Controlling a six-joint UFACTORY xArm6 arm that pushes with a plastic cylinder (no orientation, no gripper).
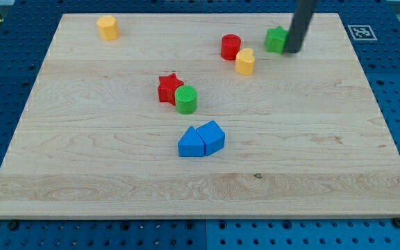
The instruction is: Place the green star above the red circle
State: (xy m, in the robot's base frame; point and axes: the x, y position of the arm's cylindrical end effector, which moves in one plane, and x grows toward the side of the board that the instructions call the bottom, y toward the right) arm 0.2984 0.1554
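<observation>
Camera view: my tip (292,50) rests against the right side of the green star (276,39), near the top right of the surface (325,173). No hand on this rod, so open or closed does not apply. The red circle (230,46) sits just left, a yellow block (245,62) touching it. Tip looks placed to shove the star leftward, then upward

No legible writing on the board

A square black-and-white coded marker (360,32) sits at the wooden board's (200,182) corner at the view's top right; it carries a pattern, not letters or numbers. None of the blocks bears any readable label.
</observation>
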